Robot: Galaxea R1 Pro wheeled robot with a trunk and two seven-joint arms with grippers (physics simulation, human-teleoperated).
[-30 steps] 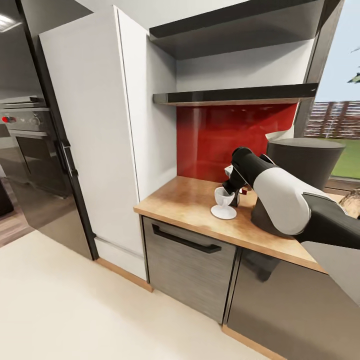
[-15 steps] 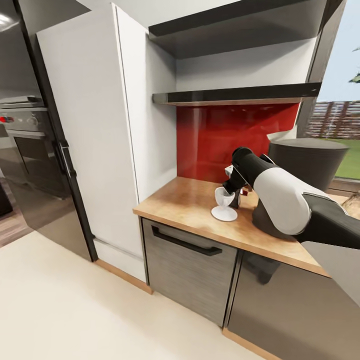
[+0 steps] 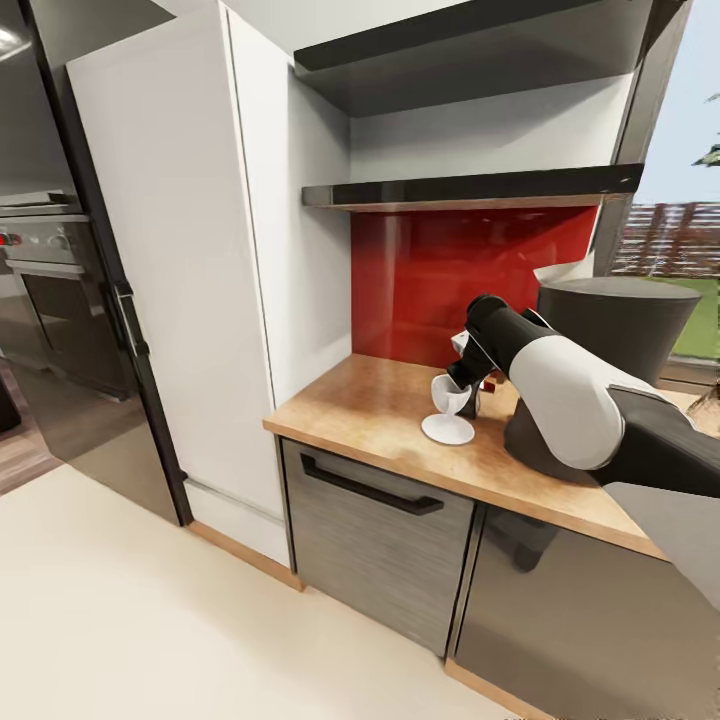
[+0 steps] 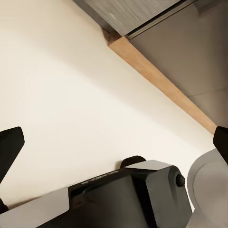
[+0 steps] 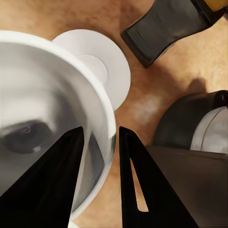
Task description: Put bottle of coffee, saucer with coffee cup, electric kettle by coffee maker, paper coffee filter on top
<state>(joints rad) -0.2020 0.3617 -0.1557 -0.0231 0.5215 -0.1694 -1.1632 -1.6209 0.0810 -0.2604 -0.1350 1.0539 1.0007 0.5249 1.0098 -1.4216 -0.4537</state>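
Since a second ago the coffee cup (image 3: 446, 394) has lifted a touch and tilted above the saucer (image 3: 447, 430); the head camera has also drifted slightly.

Right gripper (image 5: 100, 142) has its fingers (image 5: 135, 190) pinched over the cup's wall, one inside, one outside. The cup hangs tipped over the saucer's near edge, not seated.

To do it well: level the cup, centre it over the saucer's inner ring, lower until it touches, then let go.

The bottle of coffee (image 5: 171, 26) stands just beside the saucer, the electric kettle (image 5: 199, 126) is near, and the coffee maker (image 3: 610, 330) is behind the arm.

The tabletop (image 3: 370, 405) is tan and speckled, with a red backsplash (image 3: 450, 270) behind, the kitchen shelf (image 3: 470, 187) above and an oven (image 3: 50, 290) far left.

Left gripper (image 4: 114, 142) hangs over pale floor (image 4: 71, 95), fingers spread wide, empty.
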